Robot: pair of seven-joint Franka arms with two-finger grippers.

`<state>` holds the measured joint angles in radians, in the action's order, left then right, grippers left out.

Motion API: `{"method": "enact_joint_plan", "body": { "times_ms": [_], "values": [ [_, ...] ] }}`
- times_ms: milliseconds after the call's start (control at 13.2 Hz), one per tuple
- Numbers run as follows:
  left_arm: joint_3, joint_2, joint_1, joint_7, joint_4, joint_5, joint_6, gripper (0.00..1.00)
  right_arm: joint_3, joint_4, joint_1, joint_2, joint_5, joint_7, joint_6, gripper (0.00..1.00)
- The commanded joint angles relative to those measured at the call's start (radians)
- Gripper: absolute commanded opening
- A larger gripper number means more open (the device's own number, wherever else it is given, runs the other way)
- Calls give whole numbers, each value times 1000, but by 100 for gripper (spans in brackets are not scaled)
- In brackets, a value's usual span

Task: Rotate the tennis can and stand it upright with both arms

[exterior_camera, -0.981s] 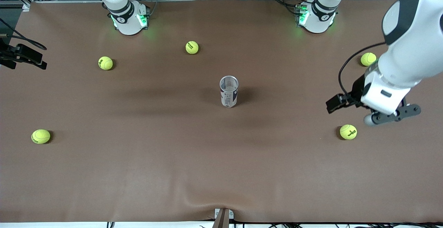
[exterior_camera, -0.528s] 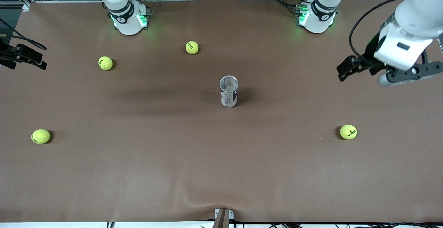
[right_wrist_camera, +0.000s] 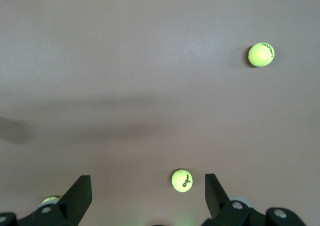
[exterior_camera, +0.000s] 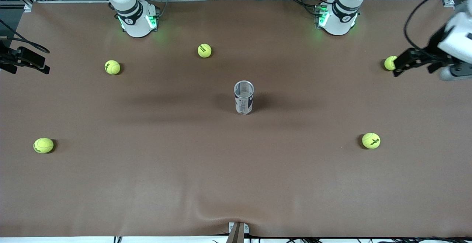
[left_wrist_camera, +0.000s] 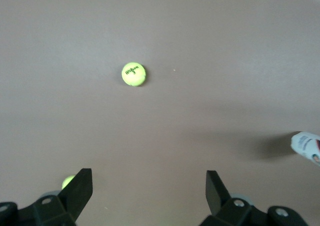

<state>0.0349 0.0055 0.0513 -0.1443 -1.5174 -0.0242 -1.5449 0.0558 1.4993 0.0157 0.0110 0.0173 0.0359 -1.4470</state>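
The tennis can (exterior_camera: 243, 97) stands upright in the middle of the table, its open silver rim facing up. It also shows at the edge of the left wrist view (left_wrist_camera: 307, 147). My left gripper (left_wrist_camera: 148, 182) hangs open and empty, high over the left arm's end of the table, well apart from the can. Its white hand (exterior_camera: 456, 42) shows at the edge of the front view. My right gripper (right_wrist_camera: 146, 186) is open and empty too, high over the right arm's end. The front view shows the right gripper itself at its far left edge.
Several yellow-green tennis balls lie scattered: two toward the left arm's end (exterior_camera: 371, 140) (exterior_camera: 390, 63), three toward the right arm's end (exterior_camera: 112, 67) (exterior_camera: 204, 50) (exterior_camera: 43, 145). My black right gripper with a cable (exterior_camera: 25, 59) juts in at the right arm's end.
The left arm has swung up and out toward the left arm's end, uncovering the ball there. The can and the right arm have not moved.
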Motion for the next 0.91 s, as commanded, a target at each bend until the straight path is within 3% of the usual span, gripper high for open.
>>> {"method": "enact_joint_plan", "body": {
  "times_ms": [0,151,830],
  "values": [
    [-55,4,12,86,14,7,-12,100,-4,-11,6,1,3,6,5,100],
    [-93,-2,12,167,6,15,-8,100,-4,-11,6,1,3,6,5,100],
    [-83,-1,25,215,13,17,-6,100,-4,-11,6,1,3,6,4,100]
  ]
}}
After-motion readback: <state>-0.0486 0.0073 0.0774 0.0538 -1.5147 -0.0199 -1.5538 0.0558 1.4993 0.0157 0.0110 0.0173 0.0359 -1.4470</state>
